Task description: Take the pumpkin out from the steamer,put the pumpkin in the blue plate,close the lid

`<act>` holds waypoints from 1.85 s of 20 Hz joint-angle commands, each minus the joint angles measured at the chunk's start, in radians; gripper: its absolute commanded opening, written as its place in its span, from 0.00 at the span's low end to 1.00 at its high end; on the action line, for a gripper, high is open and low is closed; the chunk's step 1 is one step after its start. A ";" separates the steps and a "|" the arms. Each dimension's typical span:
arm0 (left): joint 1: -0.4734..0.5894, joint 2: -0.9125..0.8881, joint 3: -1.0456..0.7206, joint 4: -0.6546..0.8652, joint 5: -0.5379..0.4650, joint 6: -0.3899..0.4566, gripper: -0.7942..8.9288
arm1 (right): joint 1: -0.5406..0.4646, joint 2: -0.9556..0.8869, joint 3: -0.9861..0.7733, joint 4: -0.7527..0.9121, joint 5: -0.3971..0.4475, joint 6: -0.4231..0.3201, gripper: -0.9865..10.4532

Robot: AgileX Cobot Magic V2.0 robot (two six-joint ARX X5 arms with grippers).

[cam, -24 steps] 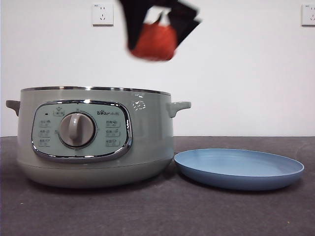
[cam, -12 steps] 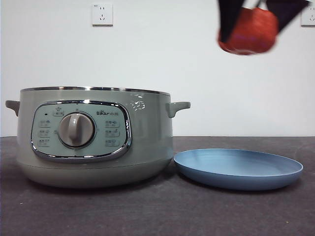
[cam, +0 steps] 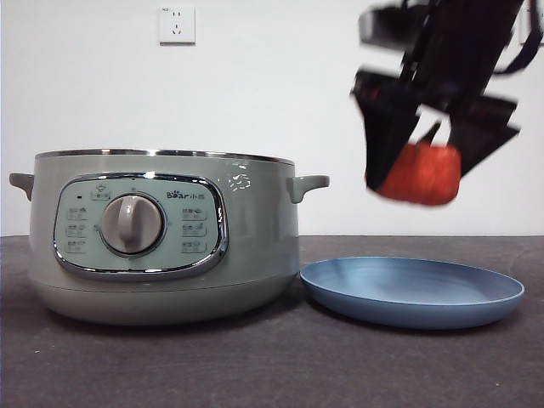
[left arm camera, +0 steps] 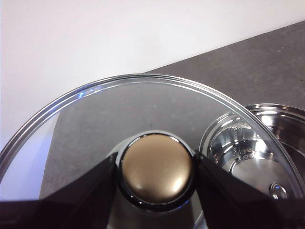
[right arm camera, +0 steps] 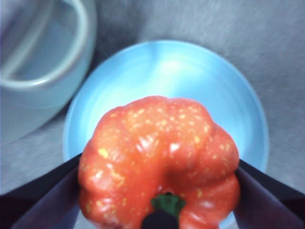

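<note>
1. The right gripper (cam: 418, 174) hung in the air above the blue plate (cam: 413, 291), its two black jaws clamped on either flank of the pumpkin (cam: 420, 174).
2. The pumpkin was clear of the plate, with open air between its underside and the plate's rim in the front view.
3. In the right wrist view the pumpkin (right arm camera: 159, 162) filled the gap between the jaws of the right gripper (right arm camera: 159, 191), speckled orange-red skin up and its dark green stem (right arm camera: 167, 204) near the camera; the blue plate (right arm camera: 219, 81) lay directly beneath it.
4. The steamer (cam: 161, 234) stood on the dark grey surface (cam: 272, 365) just beside the plate, its grey dial (cam: 132, 224) and control panel facing the front camera, and no lid sat on its chrome rim.
5. Part of the steamer's pale rim (right arm camera: 71, 67) showed beside the plate in the right wrist view.
6. The left gripper (left arm camera: 157, 167) held the glass lid (left arm camera: 95, 109) by its knob (left arm camera: 157, 167), one jaw pressed against each side of the knob.
7. Through and past the lid's chrome edge, the steamer's shiny metal bowl (left arm camera: 248, 152) was visible on the surface.
8. A white wall socket (cam: 177, 25) sat on the wall behind the steamer.
</note>
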 commanded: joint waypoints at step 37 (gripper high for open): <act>-0.016 0.366 -0.063 0.362 0.386 -0.068 0.07 | -0.042 -0.299 -0.011 0.014 0.003 0.043 0.56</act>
